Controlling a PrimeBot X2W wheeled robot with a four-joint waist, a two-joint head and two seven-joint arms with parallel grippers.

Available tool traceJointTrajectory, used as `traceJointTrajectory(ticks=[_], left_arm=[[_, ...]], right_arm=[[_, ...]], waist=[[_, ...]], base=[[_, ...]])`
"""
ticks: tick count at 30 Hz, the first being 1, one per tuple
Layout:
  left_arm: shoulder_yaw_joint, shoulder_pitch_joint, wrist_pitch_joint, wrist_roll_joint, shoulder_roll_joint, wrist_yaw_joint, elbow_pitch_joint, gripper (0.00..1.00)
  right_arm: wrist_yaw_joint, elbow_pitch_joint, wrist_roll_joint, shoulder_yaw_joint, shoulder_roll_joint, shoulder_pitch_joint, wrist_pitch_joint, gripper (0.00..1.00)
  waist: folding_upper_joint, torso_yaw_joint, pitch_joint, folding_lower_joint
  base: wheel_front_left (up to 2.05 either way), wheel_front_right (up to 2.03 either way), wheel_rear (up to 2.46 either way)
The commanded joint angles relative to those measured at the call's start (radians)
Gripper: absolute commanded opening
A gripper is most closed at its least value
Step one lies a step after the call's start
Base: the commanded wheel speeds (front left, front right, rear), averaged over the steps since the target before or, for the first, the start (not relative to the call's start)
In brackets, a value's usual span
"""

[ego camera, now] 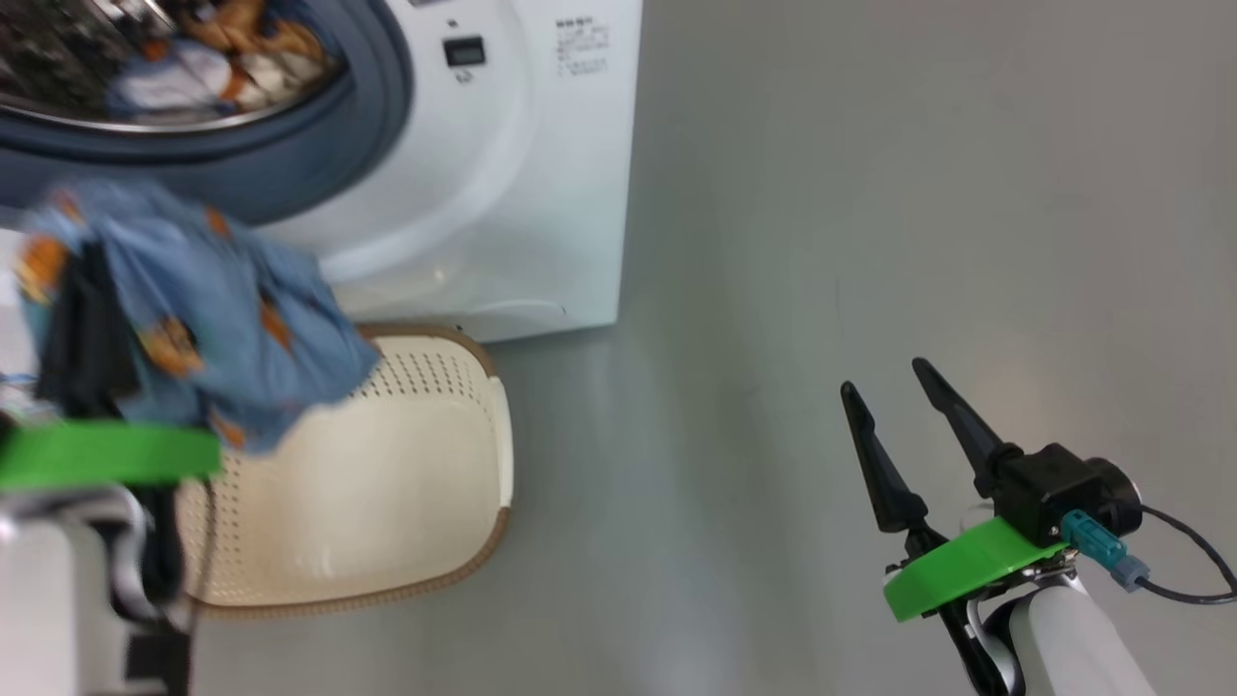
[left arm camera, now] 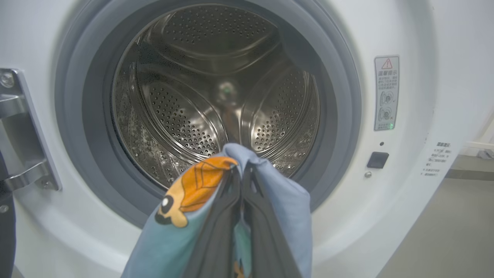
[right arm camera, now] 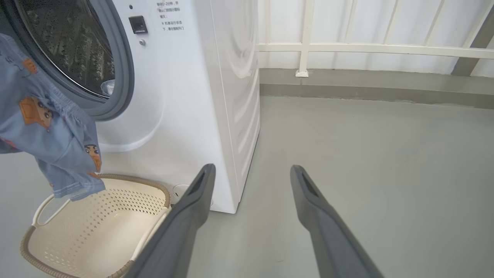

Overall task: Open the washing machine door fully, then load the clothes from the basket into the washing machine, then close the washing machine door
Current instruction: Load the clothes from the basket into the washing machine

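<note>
Clamped tight, the left gripper (left arm camera: 242, 175) pinches a blue garment (left arm camera: 285, 200) with orange cartoon prints, held before the washing machine (left arm camera: 409, 200), whose perforated steel drum (left arm camera: 185, 116) gapes inside a grey gasket (left arm camera: 77, 116); the cream basket (ego camera: 454, 406) sits on the floor (ego camera: 870, 193) just beside its front; the right gripper (ego camera: 883, 375) hangs spread, well apart.

Our left gripper (left arm camera: 241, 181) is up at our left, fingers (left arm camera: 216, 239) pinched tight on a blue garment (left arm camera: 285, 200). Our right gripper (ego camera: 883, 377) sits low at our right, fingers (ego camera: 884, 474) spread wide, pale forearm (ego camera: 1073, 638) angling in beneath.
</note>
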Motion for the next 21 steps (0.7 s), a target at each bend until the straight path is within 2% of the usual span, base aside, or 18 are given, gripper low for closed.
traceJointTrajectory(ticks=[1, 7, 8, 13, 21], left_arm=[[0.042, -0.075, -0.006, -0.011, 0.053, -0.005, -0.012, 0.0], [0.031, -0.26, -0.006, -0.043, 0.147, -0.006, 0.084, 0.0], [0.031, -0.26, -0.006, -0.043, 0.147, -0.006, 0.084, 0.0], [-0.007, -0.426, 0.03, -0.104, 0.249, -0.007, 0.173, 0.0], [-0.119, -0.706, 0.106, -0.16, 0.39, -0.007, 0.299, 0.0]], right_arm=[[0.002, -0.029, -0.01, 0.027, -0.004, -0.016, -0.012, 1.0], [0.002, -0.047, -0.011, 0.027, -0.003, -0.038, -0.012, 1.0], [0.002, -0.047, -0.011, 0.027, -0.003, -0.038, -0.012, 1.0], [0.002, -0.069, -0.004, 0.023, 0.009, -0.061, -0.012, 1.0], [0.002, -0.09, 0.011, 0.031, 0.026, -0.111, -0.012, 1.0]], waist=[[-0.0001, -0.037, 0.075, 0.0], [-0.0001, -0.088, 0.162, 0.0], [-0.0001, -0.088, 0.162, 0.0], [-0.0001, -0.13, 0.251, 0.0], [-0.0001, -0.178, 0.4, 0.0]], base=[[0.0, 0.0, 0.0], [0.0, 0.0, 0.0], [0.0, 0.0, 0.0], [0.0, 0.0, 0.0], [0.0, 0.0, 0.0]])
